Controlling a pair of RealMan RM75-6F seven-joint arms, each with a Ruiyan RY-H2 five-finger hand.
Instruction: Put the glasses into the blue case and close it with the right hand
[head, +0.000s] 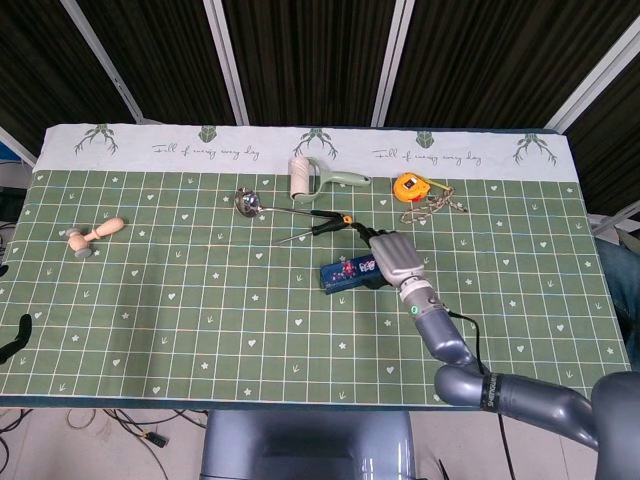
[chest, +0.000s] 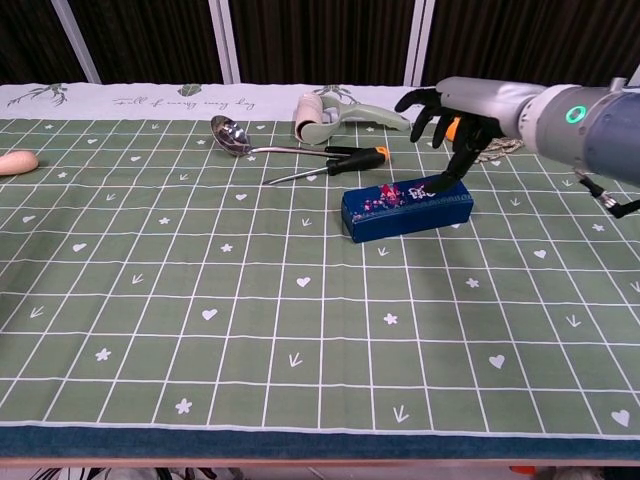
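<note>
Just right of the table's centre, the blue case (chest: 406, 211) lies flat on the green checked cloth (chest: 200, 300), its long axis running roughly from eight o'clock to two o'clock in the head view. Its lid looks down and level with the base, so the closing step seems nearly or fully done; no glasses are visible, and they are presumably inside, though that cannot be confirmed. A patch of red and white pattern marks the top near its left end.

Over the case's right end, the right hand (chest: 448, 118) hovers with fingers spread and drooping, one fingertip (chest: 443, 182) touching or almost touching the lid's top edge. It holds nothing. The left hand is just in view at the left edge of the head view.

To finish well, I would judge that a flat, even press along the lid's middle is better than a poke at one end, since an off-centre push could tip the narrow box or skid it across the cloth. Check that the seam sits flush all round before lifting straight up, so the fingers do not drag the lid open.

At about eleven o'clock from the case lies a screwdriver (chest: 330, 163) with a black and orange handle, close enough to be knocked by a sweeping withdrawal.
</note>
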